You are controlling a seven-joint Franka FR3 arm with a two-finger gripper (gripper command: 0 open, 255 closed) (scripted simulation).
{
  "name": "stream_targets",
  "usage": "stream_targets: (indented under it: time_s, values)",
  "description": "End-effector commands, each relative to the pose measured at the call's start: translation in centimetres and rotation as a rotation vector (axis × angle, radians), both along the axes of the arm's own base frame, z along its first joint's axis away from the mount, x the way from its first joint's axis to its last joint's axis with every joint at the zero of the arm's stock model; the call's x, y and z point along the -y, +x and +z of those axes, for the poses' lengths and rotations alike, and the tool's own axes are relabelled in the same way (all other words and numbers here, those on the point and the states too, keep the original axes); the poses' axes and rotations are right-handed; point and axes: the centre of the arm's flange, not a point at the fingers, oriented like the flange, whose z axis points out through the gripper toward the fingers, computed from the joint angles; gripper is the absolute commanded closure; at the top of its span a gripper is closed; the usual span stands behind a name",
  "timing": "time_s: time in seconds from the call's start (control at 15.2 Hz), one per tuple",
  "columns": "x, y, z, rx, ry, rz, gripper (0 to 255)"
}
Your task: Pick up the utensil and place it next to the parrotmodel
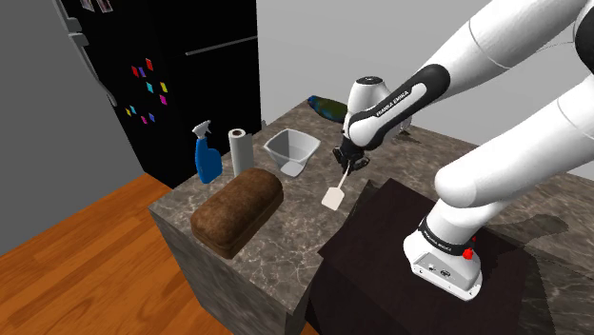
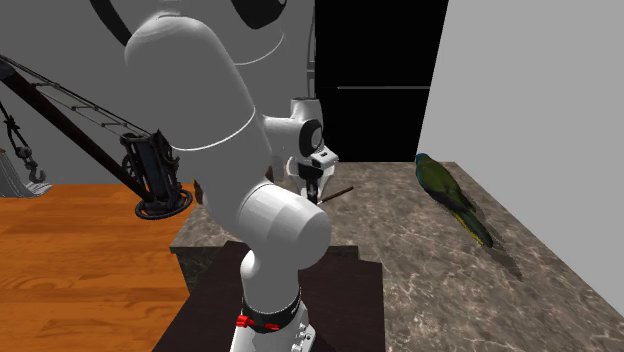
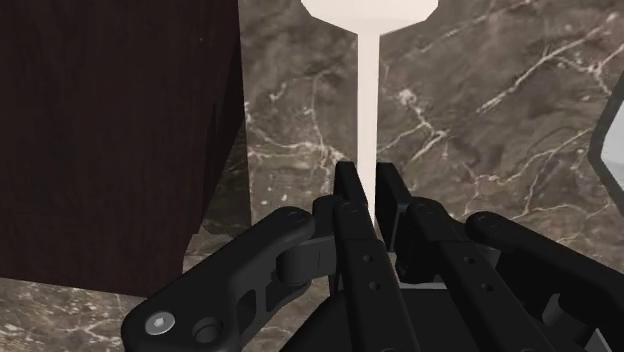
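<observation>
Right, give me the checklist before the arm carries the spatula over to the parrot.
1. Grip: gripper shut on the handle of the spatula: ok.
2. Lift: spatula is held about level, blade out to the side of the gripper; whether the blade is off the counter: cannot tell.
3. Target: parrot lies by the counter's far edge: ok.
4. Landing spot: bare counter beside the parrot: ok.
5. Obstacle: clear bin stands apart from the gripper, on the shoulder view's left: ok.
6. Placement: spatula not yet next to the parrot: not ok.
</observation>
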Motion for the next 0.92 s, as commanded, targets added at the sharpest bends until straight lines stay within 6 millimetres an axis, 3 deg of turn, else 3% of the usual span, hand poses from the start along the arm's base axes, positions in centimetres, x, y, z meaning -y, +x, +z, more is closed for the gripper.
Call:
stream_targets:
  time_s: [0.0, 0.86]
  values:
    - [-0.1, 0.1, 1.2, -0.001, 0.001, 0.0, 255]
    - [-0.1, 0.1, 7.5, -0.001, 0.001, 0.0, 255]
